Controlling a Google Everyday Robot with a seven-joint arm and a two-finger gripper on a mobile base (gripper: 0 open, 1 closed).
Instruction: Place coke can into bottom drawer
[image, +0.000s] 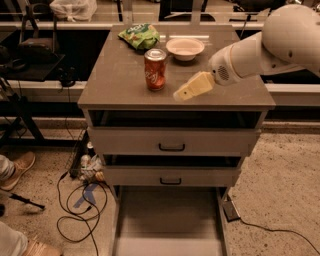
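My gripper hangs over the cabinet top just right of the coke can and apart from it. I cannot tell whether it is released or clenched. The can stands upright, so a sideways nudge on my approach could topple it or roll it off the front edge. The bowl behind looks empty, I think. The bottom drawer is pulled out, its visible floor bare.

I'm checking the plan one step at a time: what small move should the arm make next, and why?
Probably ease the gripper across to the coke can. The can stands upright on the cabinet top, ungrasped. The gripper hovers beside it, apart, and the bottom drawer below is already pulled out.
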